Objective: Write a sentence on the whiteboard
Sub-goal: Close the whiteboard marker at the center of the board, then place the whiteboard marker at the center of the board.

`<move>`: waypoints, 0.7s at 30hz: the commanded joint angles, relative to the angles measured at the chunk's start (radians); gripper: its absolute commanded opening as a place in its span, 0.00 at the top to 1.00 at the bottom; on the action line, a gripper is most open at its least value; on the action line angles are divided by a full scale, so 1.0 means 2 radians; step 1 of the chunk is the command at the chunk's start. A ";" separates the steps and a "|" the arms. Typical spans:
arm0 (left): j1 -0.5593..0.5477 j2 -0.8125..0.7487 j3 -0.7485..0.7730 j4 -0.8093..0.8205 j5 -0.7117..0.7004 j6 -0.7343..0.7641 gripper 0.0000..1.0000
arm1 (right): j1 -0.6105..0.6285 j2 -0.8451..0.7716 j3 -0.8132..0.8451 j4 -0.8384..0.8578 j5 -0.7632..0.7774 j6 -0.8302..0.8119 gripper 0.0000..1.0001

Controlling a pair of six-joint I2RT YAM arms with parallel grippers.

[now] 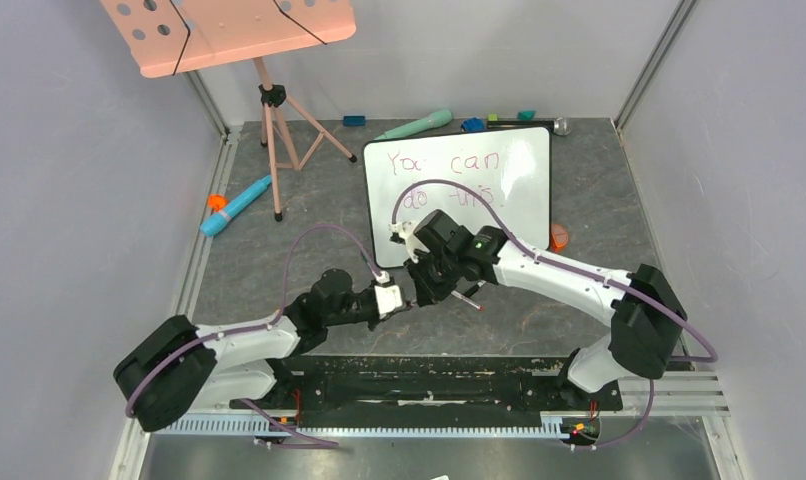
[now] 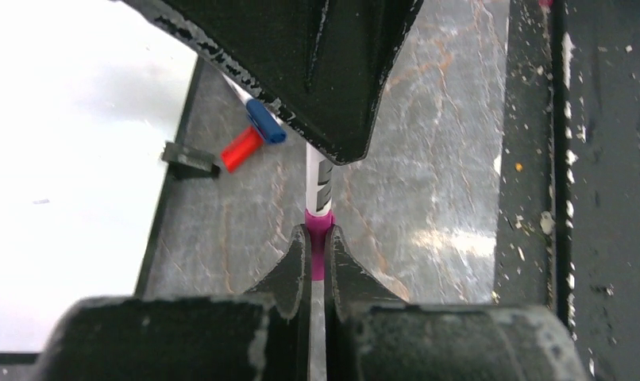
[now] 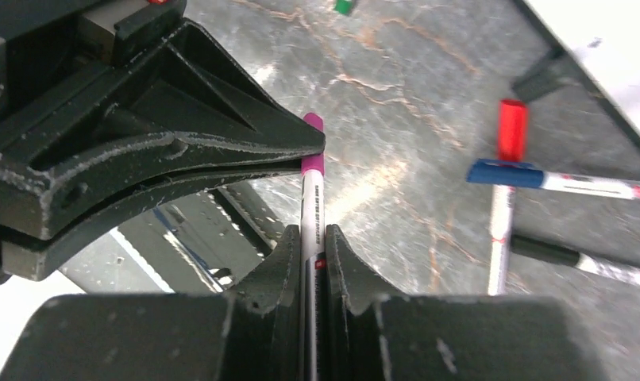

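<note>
The whiteboard (image 1: pixel 524 210) lies flat at the back centre, with the sentence (image 1: pixel 449 175) "You can do this." on it in red marker, in two lines. Both grippers meet just in front of the board's near left corner. My right gripper (image 3: pixel 313 246) is shut on the white barrel of a marker (image 3: pixel 312 198). My left gripper (image 2: pixel 318 254) is shut on that marker's magenta cap (image 2: pixel 318 234). In the top view the left gripper (image 1: pixel 404 293) and right gripper (image 1: pixel 426 285) are tip to tip. The board's edge also shows in the left wrist view (image 2: pixel 63 159).
Loose markers with a red cap (image 3: pixel 511 131), a blue cap (image 3: pixel 503 173) and a black cap (image 3: pixel 539 250) lie by the board's near edge. A pink perforated board on a tripod (image 1: pixel 229 35) stands back left. Teal objects (image 1: pixel 237 205) and an orange piece (image 1: pixel 559 237) lie about.
</note>
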 commanded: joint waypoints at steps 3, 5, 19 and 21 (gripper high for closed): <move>-0.024 0.079 0.052 0.200 0.031 -0.050 0.98 | 0.005 0.012 0.093 -0.070 0.055 -0.045 1.00; -0.042 0.107 0.064 0.233 0.009 -0.060 0.98 | 0.005 0.014 0.111 -0.097 0.080 -0.054 1.00; -0.151 0.314 0.059 0.510 -0.157 -0.161 0.98 | 0.006 0.070 -0.010 -0.063 0.106 -0.072 1.00; -0.153 0.331 0.064 0.522 -0.156 -0.167 0.98 | 0.005 0.072 -0.012 -0.058 0.112 -0.070 1.00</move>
